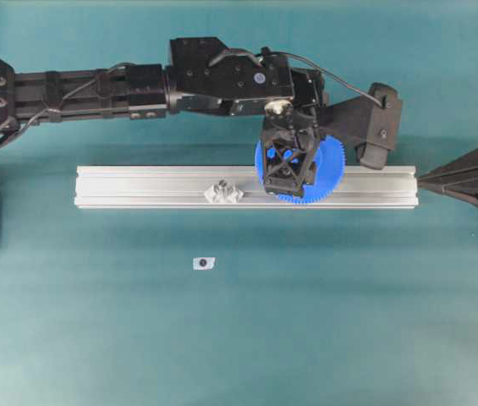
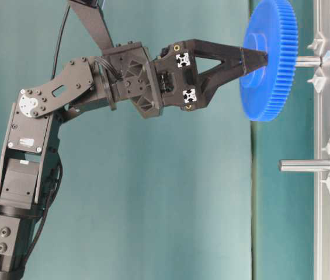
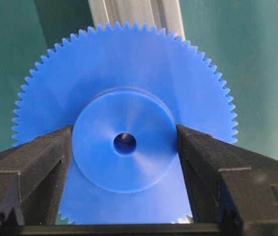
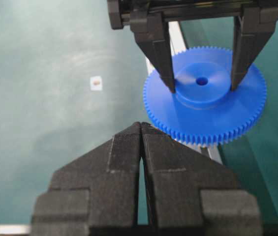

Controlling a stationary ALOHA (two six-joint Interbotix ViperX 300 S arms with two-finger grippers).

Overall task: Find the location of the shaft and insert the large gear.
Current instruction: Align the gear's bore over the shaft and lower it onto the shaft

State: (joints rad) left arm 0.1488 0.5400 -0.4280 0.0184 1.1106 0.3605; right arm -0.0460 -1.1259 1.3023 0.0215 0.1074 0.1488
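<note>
Left gripper [image 3: 124, 147] clenched the raised hub of the bright blue plastic toothed large gear [image 2: 270, 61], held over the slim silvery metal shaft [image 2: 308, 60] on the aluminium rail [image 1: 137, 188]. Keep bore centred, gear level, press straight. Right gripper [image 4: 141, 147] clenched, empty.
</note>
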